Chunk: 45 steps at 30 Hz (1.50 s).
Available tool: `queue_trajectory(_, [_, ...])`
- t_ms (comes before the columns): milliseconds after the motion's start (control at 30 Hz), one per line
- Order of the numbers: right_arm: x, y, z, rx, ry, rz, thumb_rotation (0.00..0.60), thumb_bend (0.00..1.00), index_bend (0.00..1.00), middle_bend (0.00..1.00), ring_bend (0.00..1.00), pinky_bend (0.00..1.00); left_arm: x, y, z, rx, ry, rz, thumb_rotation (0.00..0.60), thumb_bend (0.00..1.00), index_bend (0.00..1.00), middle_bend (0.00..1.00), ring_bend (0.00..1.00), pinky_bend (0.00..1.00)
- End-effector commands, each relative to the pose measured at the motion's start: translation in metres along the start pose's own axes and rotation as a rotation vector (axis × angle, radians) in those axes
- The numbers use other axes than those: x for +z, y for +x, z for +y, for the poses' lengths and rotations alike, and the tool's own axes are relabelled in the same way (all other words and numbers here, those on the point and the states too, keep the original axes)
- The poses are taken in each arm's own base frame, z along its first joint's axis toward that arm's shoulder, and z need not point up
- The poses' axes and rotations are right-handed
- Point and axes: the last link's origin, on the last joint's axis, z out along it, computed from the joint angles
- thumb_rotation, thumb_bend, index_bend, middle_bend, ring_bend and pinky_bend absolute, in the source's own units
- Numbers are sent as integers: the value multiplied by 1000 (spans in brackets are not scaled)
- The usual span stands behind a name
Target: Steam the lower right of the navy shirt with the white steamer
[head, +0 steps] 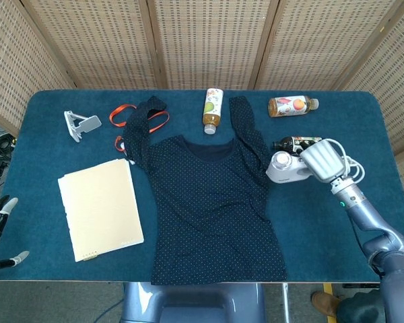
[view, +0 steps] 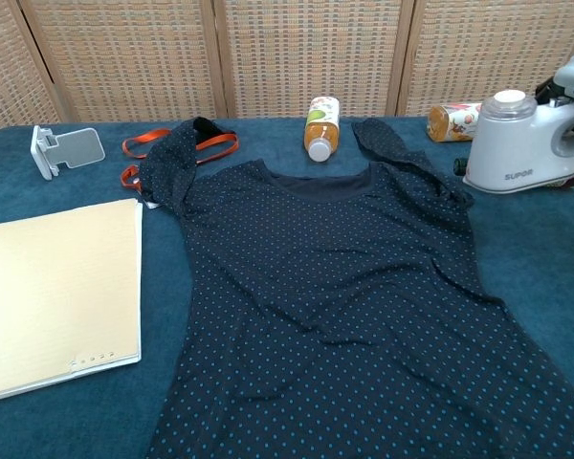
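The right robot hand (head: 321,160) grips the white steamer (head: 287,167), held above the desk (head: 337,222) beside the navy shirt (head: 212,202), so steaming looks finished.

— Is there any writing you can read from where you sit?

— Just one word. On the side of the white steamer (view: 517,143), low on its body in the chest view, you can read "SUPOR" in dark letters.

— And the bottles?

— Their labels are printed, but you won't make out a word on them; the print is too small and blurred.
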Motion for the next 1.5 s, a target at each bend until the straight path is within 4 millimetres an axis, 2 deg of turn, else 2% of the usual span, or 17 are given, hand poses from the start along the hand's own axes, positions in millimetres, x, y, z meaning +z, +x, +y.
queue_trajectory(33, [-7, -17, -9, -5, 10, -62, 600, 1000, 742, 609, 693, 1000, -1, 0, 0, -2, 2, -1, 600, 0, 0, 0, 0, 0])
queue_trajectory(167, [-4, -27, -23, 5, 5, -77, 600, 1000, 729, 590, 677, 991, -2, 0, -1, -5, 2, 0, 600, 0, 0, 0, 0, 0])
queue_trajectory(233, [-3, -31, -27, 2, -1, -90, 600, 976, 682, 542, 644, 936, -3, 1, -2, -7, 5, 4, 600, 0, 0, 0, 0, 0])
queue_trajectory(300, [-3, -35, -29, -9, -10, -104, 600, 744, 555, 447, 556, 809, -4, 1, -3, -8, 8, 6, 600, 0, 0, 0, 0, 0])
queue_trajectory(367, [-4, -38, -29, -20, -20, -122, 600, 366, 359, 302, 377, 603, -4, 1, -5, -8, 12, 4, 600, 0, 0, 0, 0, 0])
queue_trajectory(400, [-4, -39, -28, -30, -21, -129, 600, 197, 242, 202, 254, 474, -4, 1, -6, -9, 14, 4, 600, 0, 0, 0, 0, 0])
queue_trajectory(467, [-6, -39, -26, -41, -20, -137, 600, 68, 118, 75, 105, 329, -4, 1, -7, -7, 16, 3, 600, 0, 0, 0, 0, 0])
queue_trajectory(533, [-8, -41, -25, -24, -38, -145, 600, 10, 42, 10, 20, 223, -3, 1, -7, -9, 15, 3, 600, 0, 0, 0, 0, 0])
queue_trajectory(600, [-11, -41, -24, -7, -51, -141, 600, 0, 8, 0, 0, 157, -3, 1, -6, -10, 10, 3, 600, 0, 0, 0, 0, 0])
queue_trajectory(767, [-21, -34, -22, 16, -61, -114, 600, 0, 0, 0, 0, 92, -3, 2, -4, -7, -5, 2, 600, 0, 0, 0, 0, 0])
queue_trajectory(1000, [-54, -24, -25, 55, -44, -112, 600, 0, 0, 0, 0, 57, -7, 5, -4, -15, -16, 13, 600, 0, 0, 0, 0, 0])
queue_trajectory(1367, [-117, 22, -30, 64, -58, -100, 600, 0, 0, 0, 0, 47, -24, 12, 0, -35, -63, 43, 600, 0, 0, 0, 0, 0])
queue_trajectory(1500, [-142, 40, -30, 88, -56, -97, 600, 0, 0, 0, 0, 15, -30, 15, 0, -40, -79, 57, 600, 0, 0, 0, 0, 0])
